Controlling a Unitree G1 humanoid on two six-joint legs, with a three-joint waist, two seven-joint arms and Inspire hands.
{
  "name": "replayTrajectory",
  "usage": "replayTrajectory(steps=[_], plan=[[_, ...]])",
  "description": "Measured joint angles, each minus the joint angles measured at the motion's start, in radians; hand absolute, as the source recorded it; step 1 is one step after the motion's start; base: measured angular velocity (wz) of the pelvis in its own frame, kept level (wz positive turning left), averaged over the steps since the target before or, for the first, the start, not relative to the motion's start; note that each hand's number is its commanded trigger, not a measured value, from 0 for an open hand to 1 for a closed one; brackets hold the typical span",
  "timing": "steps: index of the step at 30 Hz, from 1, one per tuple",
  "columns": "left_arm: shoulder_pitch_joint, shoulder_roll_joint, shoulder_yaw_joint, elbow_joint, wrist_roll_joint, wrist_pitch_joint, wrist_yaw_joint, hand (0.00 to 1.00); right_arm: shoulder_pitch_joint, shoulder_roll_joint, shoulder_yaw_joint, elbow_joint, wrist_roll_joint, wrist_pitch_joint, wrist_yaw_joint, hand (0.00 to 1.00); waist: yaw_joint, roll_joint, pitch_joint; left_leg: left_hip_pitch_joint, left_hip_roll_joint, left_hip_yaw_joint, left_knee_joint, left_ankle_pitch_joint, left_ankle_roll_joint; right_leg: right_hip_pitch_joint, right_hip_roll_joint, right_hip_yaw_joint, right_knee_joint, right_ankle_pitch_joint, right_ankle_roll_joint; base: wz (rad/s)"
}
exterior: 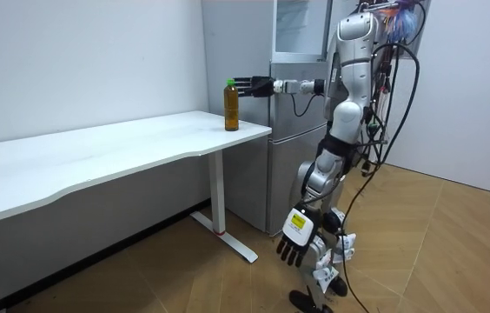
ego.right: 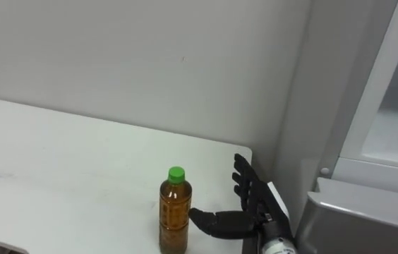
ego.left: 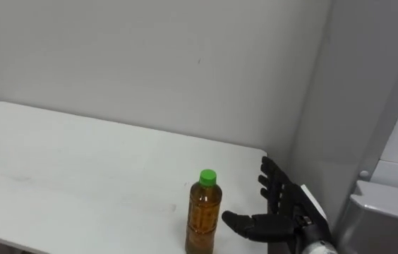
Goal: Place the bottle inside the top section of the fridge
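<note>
Bottle (ego.left: 204, 212) upright on white table (ego.left: 79, 162) beside fridge (exterior: 281, 165)

- No text, number, brand or sign can be read in any of the views.
- The amber plastic bottle with a green cap (ego.left: 203, 215) stands low in the middle of both eye views. No lettering can be made out on its side.
</note>
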Motion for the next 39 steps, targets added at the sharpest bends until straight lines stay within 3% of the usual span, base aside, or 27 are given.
replayTrajectory(steps=[17,26,30,36,39], plan=[[0.004,-0.006,0.003,-0.009,-0.001,0.06,-0.01,0.0,-0.018,0.008,0.04,0.178,-0.03,0.013,-0.065,0.0,0.033,0.007,0.0026,-0.017,-0.011,-0.034,0.005,0.009,0.001,-0.003,-0.008,-0.028,0.003,-0.002,0.003,0.06],[0.031,-0.011,0.003,-0.018,-0.001,0.059,-0.025,0.0,-0.018,0.007,0.066,0.189,-0.029,0.014,-0.081,0.0,0.041,0.0,-0.0013,-0.032,-0.014,-0.042,0.006,0.015,0.001,-0.012,-0.011,-0.041,0.0,-0.005,0.003,0.03],[0.03,-0.012,0.004,-0.029,-0.001,0.058,-0.022,0.0,-0.018,0.005,0.067,0.189,-0.02,0.014,-0.069,0.0,0.064,-0.007,-0.0033,-0.034,-0.024,-0.064,0.002,0.018,0.004,-0.008,-0.019,-0.059,0.0,-0.012,0.01,0.16],[0.034,-0.013,0.014,-0.049,-0.008,0.057,-0.015,0.0,-0.02,0.006,0.081,0.212,0.016,0.014,-0.059,0.0,0.111,-0.02,0.0062,-0.038,-0.028,-0.077,0.0,0.018,0.005,-0.001,-0.021,-0.087,-0.001,-0.017,0.017,0.17],[0.043,-0.013,0.014,-0.051,-0.01,0.054,-0.012,0.0,-0.02,0.005,0.089,0.232,0.043,0.005,-0.066,0.0,0.113,-0.017,0.0082,-0.048,-0.03,-0.092,0.001,0.018,0.005,-0.001,-0.021,-0.111,-0.001,-0.017,0.018,0.2]])
